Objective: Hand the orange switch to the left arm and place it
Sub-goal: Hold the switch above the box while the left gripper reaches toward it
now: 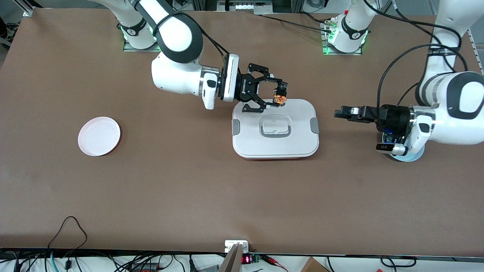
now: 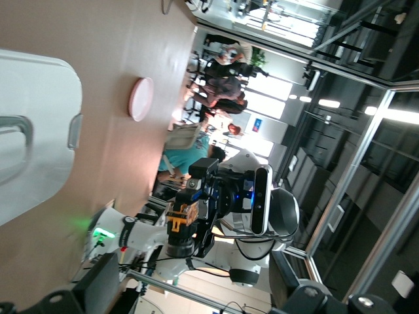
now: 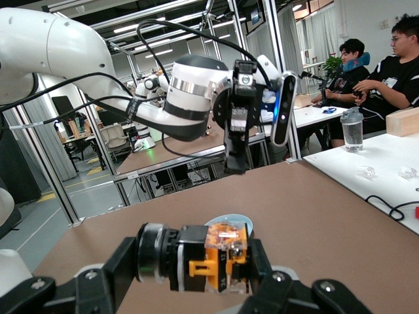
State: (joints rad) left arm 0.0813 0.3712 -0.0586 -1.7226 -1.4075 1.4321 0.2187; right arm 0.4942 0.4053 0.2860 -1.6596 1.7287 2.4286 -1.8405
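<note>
Pink plate (image 1: 99,136), perhaps blue plate (image 1: 414,155)

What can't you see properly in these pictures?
- Blue plate, front view: mostly hidden beneath the left arm's wrist.
- Box, left wrist view: cut off by the picture's edge.
- Left gripper, front view: seen side-on, so the finger gap is hidden.

The left arm (image 1: 446,113) covers most of the blue plate (image 1: 414,155).

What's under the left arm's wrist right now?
A pale blue plate sits on the table beneath the left arm's wrist, only its rim showing. Anything on the plate is covered by the arm. The left gripper hangs open beside the box.
</note>
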